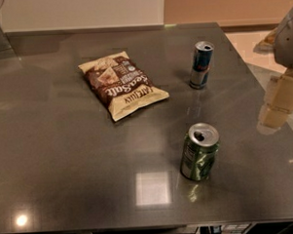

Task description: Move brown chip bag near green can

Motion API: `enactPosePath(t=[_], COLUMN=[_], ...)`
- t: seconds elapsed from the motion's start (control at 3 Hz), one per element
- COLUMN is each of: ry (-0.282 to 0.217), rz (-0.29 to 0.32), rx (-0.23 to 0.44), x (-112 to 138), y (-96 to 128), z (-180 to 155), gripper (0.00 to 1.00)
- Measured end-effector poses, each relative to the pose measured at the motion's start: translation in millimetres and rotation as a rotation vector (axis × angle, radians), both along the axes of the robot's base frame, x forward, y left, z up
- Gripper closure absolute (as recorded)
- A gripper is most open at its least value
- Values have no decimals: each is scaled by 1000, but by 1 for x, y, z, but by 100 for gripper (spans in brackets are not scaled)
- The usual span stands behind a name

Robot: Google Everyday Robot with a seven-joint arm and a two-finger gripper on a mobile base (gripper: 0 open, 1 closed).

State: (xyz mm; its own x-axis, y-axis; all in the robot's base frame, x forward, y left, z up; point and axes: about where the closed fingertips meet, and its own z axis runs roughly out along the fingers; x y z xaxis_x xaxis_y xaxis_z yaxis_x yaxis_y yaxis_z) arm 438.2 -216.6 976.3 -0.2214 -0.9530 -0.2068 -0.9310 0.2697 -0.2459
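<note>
On dark grey desk (65, 156), left of centre toward far side, found brown chip bag (123, 85) lying flat, skewed, "Sea Salt" lettering upside down, tan ends, dark middle. Found green can (199, 152) upright toward near right, well apart from bag; silver top, opened, dented shiny sides. Noted slim blue-and-silver can (201, 65) upright behind it, right of bag, apart from both. Spotted tool (273, 106) at desk's right edge, pale cream, below grey arm (288, 34), well apart from bag and cans. Tool was spread wide.
</note>
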Motion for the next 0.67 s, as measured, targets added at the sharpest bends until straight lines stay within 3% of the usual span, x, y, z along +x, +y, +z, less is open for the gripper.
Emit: enactPosePath(t=[0.33,0.67], ry=[0,34], rz=[0,-9], rx=[0,14], x=[0,16], y=[0,10], z=[0,0], gripper=[0,0])
